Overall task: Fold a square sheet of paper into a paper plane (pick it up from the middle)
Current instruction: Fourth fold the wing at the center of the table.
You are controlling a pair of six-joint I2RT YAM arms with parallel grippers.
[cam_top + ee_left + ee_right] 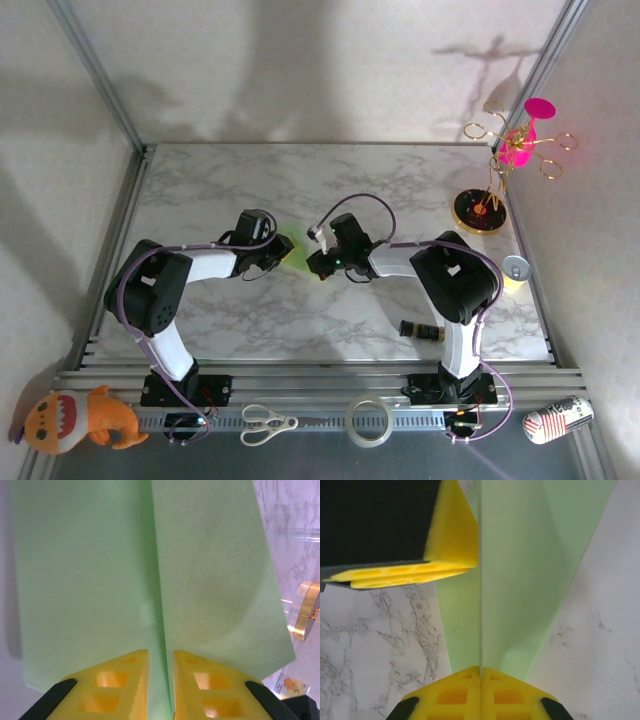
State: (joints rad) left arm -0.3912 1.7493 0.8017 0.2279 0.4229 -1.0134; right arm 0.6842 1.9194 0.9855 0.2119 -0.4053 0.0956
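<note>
Mid-fold: thin light green paper sheet (pixel 520 580), creased, hangs between both arms over white marble table (pixel 370 645); right gripper (pixel 480 685) pinches its centre ridge, left gripper is part open around it; best keep grippers aligned, pull gently.

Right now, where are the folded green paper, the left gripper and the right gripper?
folded green paper (pixel 85 580): left wrist view, its left flap.
left gripper (pixel 160 656): left wrist view, between its yellow fingertips.
right gripper (pixel 481 670): right wrist view, where its yellow fingertips meet.

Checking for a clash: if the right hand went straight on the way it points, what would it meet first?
Probably the left hand, whose yellow fingers are part open around the same green paper just ahead; depth unclear.
</note>
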